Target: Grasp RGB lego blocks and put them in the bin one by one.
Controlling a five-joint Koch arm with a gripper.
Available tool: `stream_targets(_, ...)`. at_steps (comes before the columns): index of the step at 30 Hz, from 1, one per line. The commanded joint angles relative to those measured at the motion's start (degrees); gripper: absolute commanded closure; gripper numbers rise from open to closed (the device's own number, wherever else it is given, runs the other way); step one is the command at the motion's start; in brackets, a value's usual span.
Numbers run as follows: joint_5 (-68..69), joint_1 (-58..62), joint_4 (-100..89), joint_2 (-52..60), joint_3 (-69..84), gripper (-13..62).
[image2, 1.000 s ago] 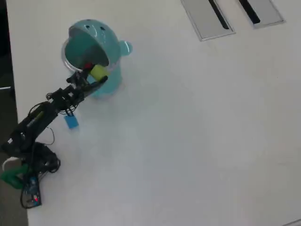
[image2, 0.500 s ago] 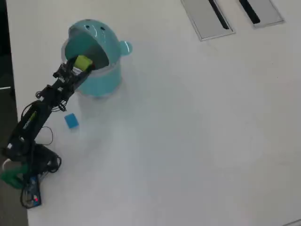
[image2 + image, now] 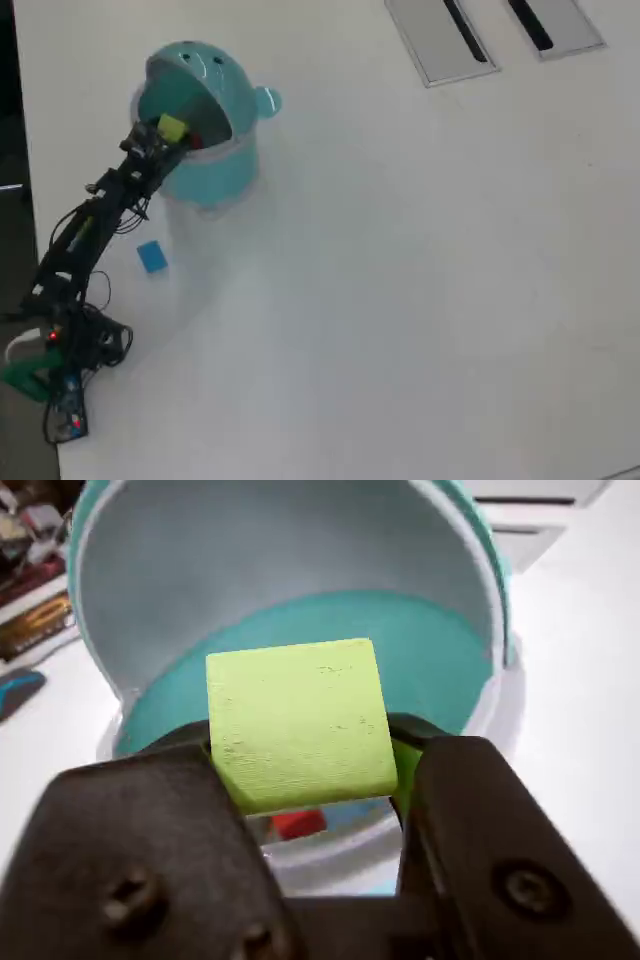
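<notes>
Now the gripper point(image 3: 168, 133) is a little farther in over the open mouth of the teal bin point(image 3: 225, 165) than it was half a second ago. A second ago it was off to the side, by the front rim. The arm has swung up and left in the overhead view.

Its two black fingers point(image 3: 470, 810) are squeezed tight on the yellow-green lego block point(image 3: 298, 723), one on each side. The block sits right over the bin's opening point(image 3: 330, 630), with the lid's pale inside behind it.

Just below the held block, down inside the bin, a bit of the red lego block point(image 3: 297, 824) peeks out. From above it is only a tiny red spot point(image 3: 192, 141) right beside the gripper.

The blue lego block point(image 3: 151, 256) lies on the white table point(image 3: 420, 280), back along the arm and well behind the gripper. It has not moved.

The lid is flipped up and shows a small face point(image 3: 203, 62). No words or labels can be read anywhere.
</notes>
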Motion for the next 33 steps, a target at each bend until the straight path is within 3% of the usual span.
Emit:
stream_targets(1, -1.3, -1.1, -5.3, -0.4, -6.2, 40.1)
stream_targets(6, -6.5, -3.3, -5.4, -8.6, -15.2, 39.3)
stream_targets(9, -10.9, -3.2, -4.8, -10.1, -16.8, 27.1)
stream_targets(13, -12.1, -3.2, -4.7, -9.3, -16.4, 22.4)
stream_targets(26, -11.6, -1.8, 12.9, 3.0, -15.6, 20.5)
stream_targets(33, -18.5, -1.2, 16.5, 13.0, -8.3, 20.5)
